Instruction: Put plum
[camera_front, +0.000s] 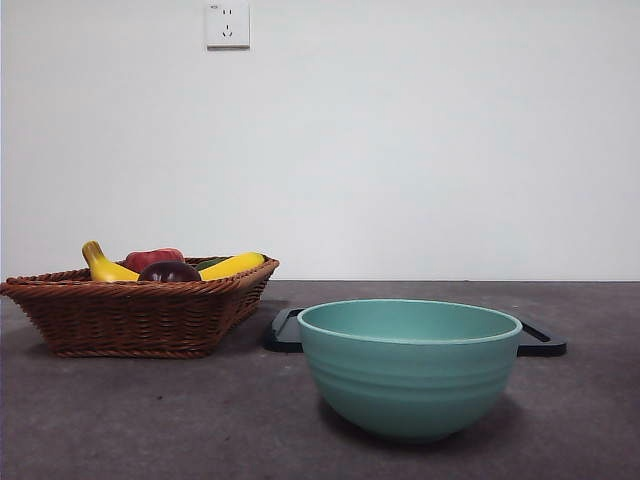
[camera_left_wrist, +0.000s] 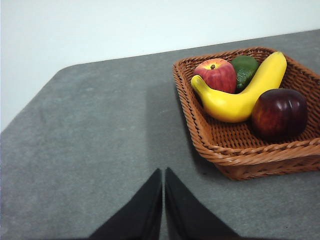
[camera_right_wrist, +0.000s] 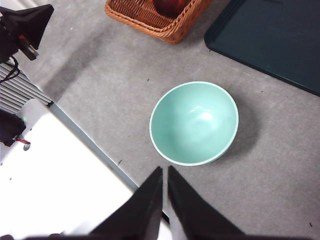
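The plum (camera_left_wrist: 279, 113), dark maroon and glossy, lies in the brown wicker basket (camera_left_wrist: 235, 160) near its front rim, next to a yellow banana (camera_left_wrist: 240, 97). It also shows in the front view (camera_front: 169, 271) and partly in the right wrist view (camera_right_wrist: 170, 6). My left gripper (camera_left_wrist: 163, 175) is shut and empty above bare table, a short way from the basket. My right gripper (camera_right_wrist: 165, 172) is shut and empty high over the table edge, beside the teal bowl (camera_right_wrist: 194, 122). Neither arm shows in the front view.
The basket (camera_front: 130, 315) also holds a red apple (camera_left_wrist: 216, 75) and a green fruit (camera_left_wrist: 245, 67). The empty teal bowl (camera_front: 410, 365) stands in front of a dark flat tray (camera_front: 540, 340). The tray also shows in the right wrist view (camera_right_wrist: 270, 40).
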